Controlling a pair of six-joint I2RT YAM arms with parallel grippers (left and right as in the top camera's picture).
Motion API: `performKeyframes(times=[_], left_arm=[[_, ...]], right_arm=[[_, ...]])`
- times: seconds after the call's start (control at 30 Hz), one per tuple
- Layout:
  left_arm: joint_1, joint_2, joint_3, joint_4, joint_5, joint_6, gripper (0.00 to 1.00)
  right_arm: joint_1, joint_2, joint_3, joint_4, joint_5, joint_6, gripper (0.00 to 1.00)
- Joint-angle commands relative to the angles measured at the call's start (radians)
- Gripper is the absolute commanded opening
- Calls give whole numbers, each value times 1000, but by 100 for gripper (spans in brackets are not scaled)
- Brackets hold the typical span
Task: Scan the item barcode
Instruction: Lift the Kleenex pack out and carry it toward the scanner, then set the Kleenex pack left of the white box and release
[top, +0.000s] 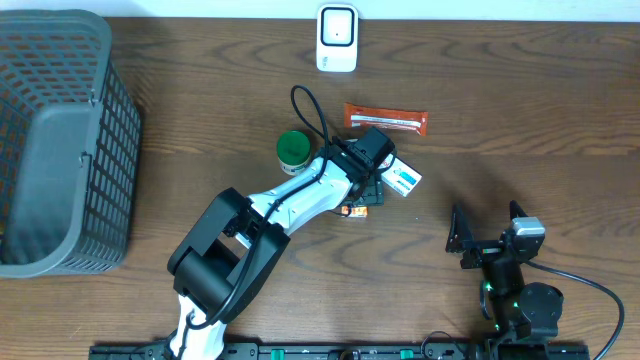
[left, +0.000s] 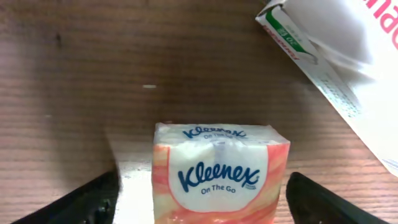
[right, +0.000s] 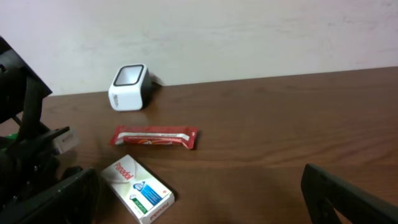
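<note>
Overhead: my left gripper sits low over the Kleenex pack near mid-table, just beside the Panadol box. The scanner stands well apart at the far edge.

Left wrist: the pack lies between my jaws, which are spread wide, with a gap on each side.

Right wrist: my right gripper is spread wide and holds nothing; a red snack bar lies ahead.

The left arm wears white shells between black joints, and a black cable loops off its wrist. The left pincer has dull black fingers. The right arm is black throughout, dotted with small green lights.
</note>
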Motion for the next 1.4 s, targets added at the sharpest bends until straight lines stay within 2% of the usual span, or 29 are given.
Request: performKeyframes(times=[0.0,0.3,0.7,0.83,0.9,0.97,1.37], left_arm=[[3,5,-9,-10,-40,5,89],[2,-188,-9,-74,-55,142,90],[2,-404,-9,-237,-285,142,91],[3,-444,-9,-297,-407,142,91],[3,-469,-9,-318,-468,142,98],[6,-502,-9,-333,-510,142,99],[75,-634,-9,-336,-527,146,99]], right_arm=[[5,-2,-1,-4,-5,-15,99],[5,-2,-1,-4,-5,-15,99],[5,-2,-1,-4,-5,-15,99],[5,-2,-1,-4,-5,-15,99],[5,-2,-1,-4,-5,-15,99],[5,-2,-1,-4,-5,-15,99],[9,-2,-1,-4,-5,-15,99]])
